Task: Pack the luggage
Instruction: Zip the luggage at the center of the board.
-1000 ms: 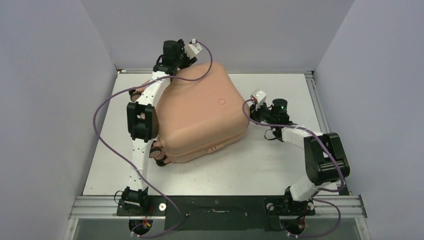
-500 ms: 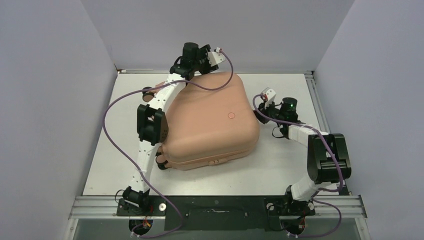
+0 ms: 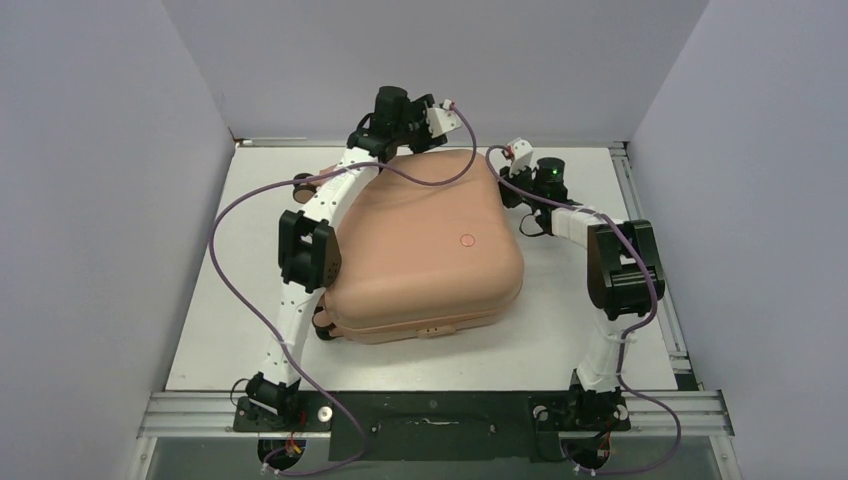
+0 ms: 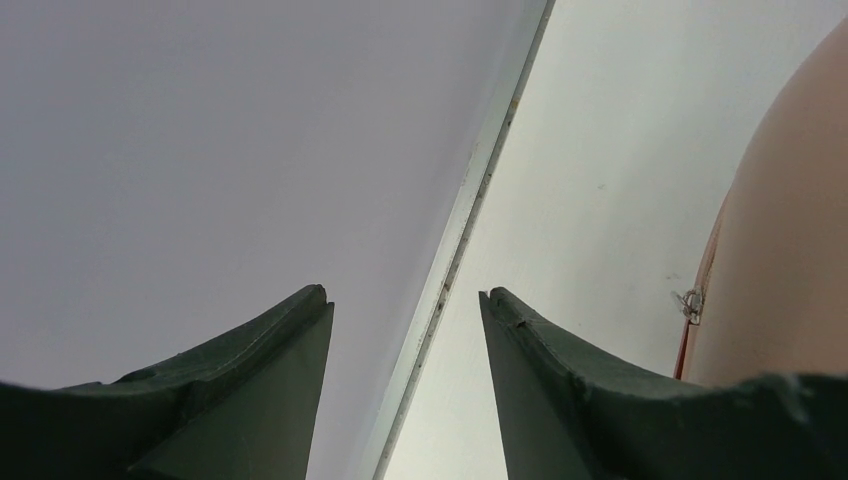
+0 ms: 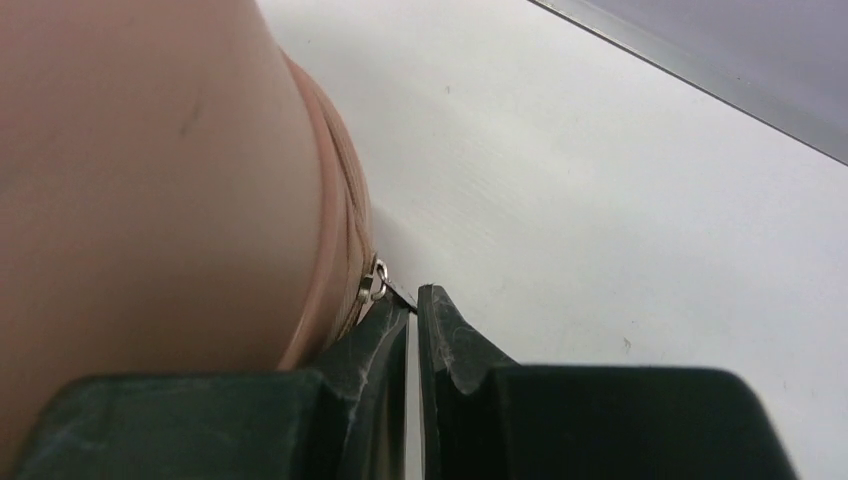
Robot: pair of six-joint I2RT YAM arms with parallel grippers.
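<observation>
The salmon-pink luggage [image 3: 420,250] lies closed in the middle of the table, its round dot [image 3: 466,240] facing up. My right gripper [image 5: 414,297] is at the case's back right corner [image 3: 510,192] and is shut on the metal zipper pull [image 5: 385,285], which sits on the seam of the luggage [image 5: 150,180]. My left gripper [image 4: 403,295] is open and empty behind the case's back edge [image 3: 405,148], over the table's rear rail. The luggage's shell [image 4: 790,250] and a second zipper pull [image 4: 690,303] show at the right of the left wrist view.
The white table [image 3: 560,320] is walled by grey panels at the back and on both sides, with a metal rail [image 4: 470,210] along the back edge. Caster wheels [image 3: 322,325] stick out at the case's front left corner, close to the left arm.
The luggage has turned and shifted to the right. My right gripper has moved from the case's right side to its back right corner. My left gripper has moved right along the back edge.
</observation>
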